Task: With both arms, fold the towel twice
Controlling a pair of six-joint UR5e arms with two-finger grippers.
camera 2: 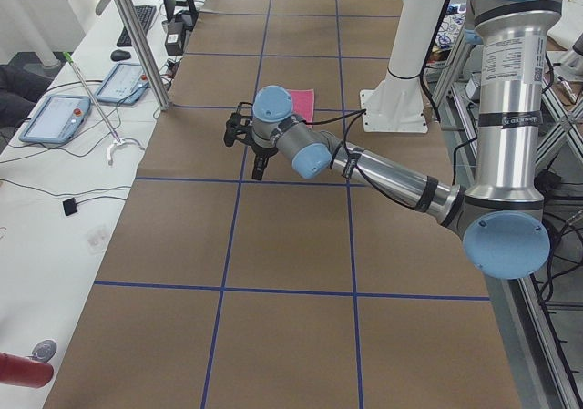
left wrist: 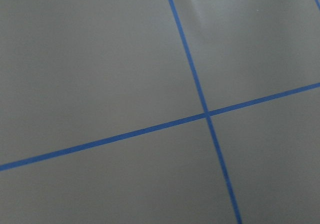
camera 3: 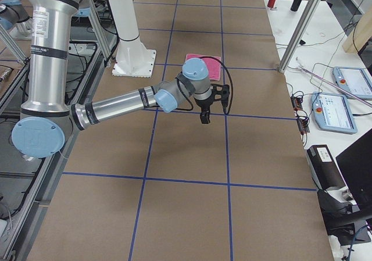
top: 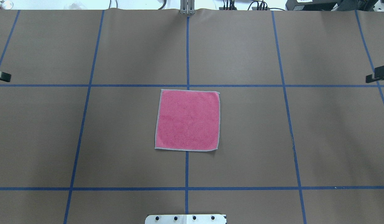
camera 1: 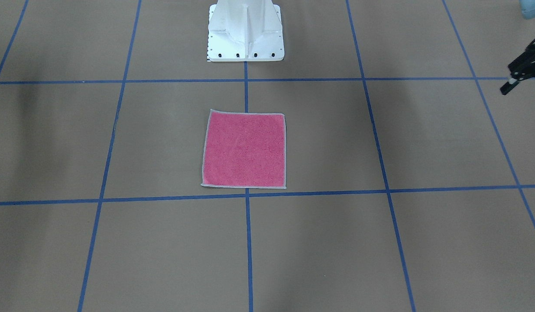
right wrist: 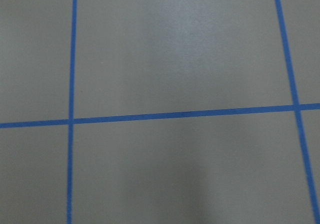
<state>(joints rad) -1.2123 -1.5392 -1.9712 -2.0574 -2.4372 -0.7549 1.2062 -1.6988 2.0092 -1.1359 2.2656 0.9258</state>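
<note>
**Flat towel, no fold begun: a soft, light cloth best taken at its corners**

The towel is laid flat and open on the table, pink face up, a short way out from the white pedestal on the operators' side. It is centred on the blue tape line that runs straight out from the pedestal. No crease or overlap is seen, so neither fold is judged to have been made.

The left gripper is held above the table well out to the pedestal's left, and the right gripper well out to its right. Both are far apart from the cloth. Only slivers of them are caught at the frame edges of the front and overhead views, but both pairs of jaws are apart. Nothing is seen to be held.

The cloth is judged to be light, limp and slightly grippy, as terry usually is. It will likely sag and drape once lifted, and a pinch in mid-cloth would be expected to bunch it. A hold is better taken at the light grey stitched edge, which looks firmer. One corner could be taken by each arm along the same side, so that this side can be carried evenly over to the opposite one.
</note>
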